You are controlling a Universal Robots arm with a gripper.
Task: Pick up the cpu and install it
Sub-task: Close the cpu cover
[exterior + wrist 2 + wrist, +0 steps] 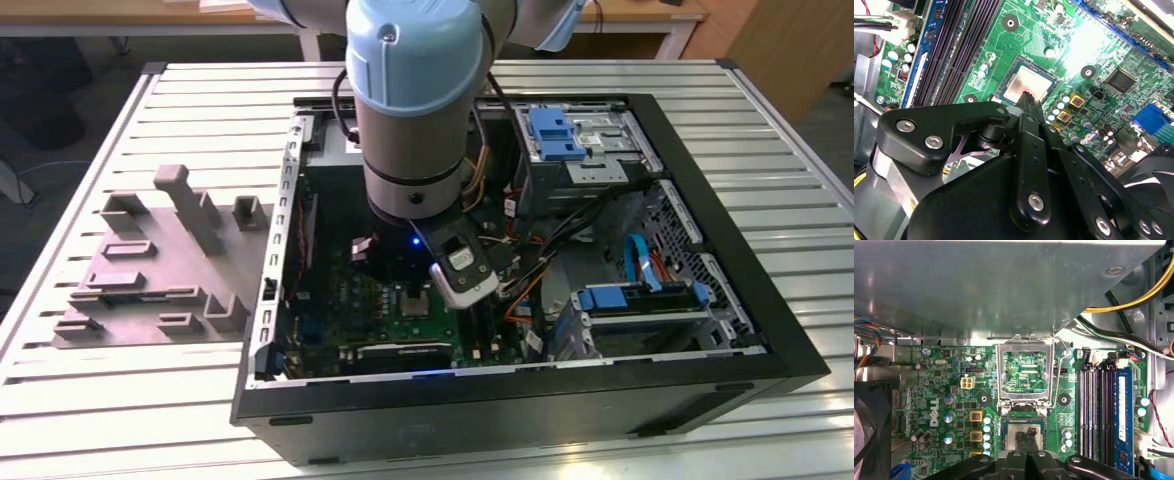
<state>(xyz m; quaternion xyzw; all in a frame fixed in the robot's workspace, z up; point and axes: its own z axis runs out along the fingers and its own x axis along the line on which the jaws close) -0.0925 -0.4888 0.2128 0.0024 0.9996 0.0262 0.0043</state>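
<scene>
Black linkage hand: fingers drawn together with nothing clamped between them, tips over the middle of the small flat square silver-grey cpu; I cannot tell whether they touch it. The cpu lies flat in its socket on the green motherboard, just beside the hinged bare-metal socket frame, which stands swung open. The board sits inside the black open-sided computer case on the pale slatted metal counter.
</scene>
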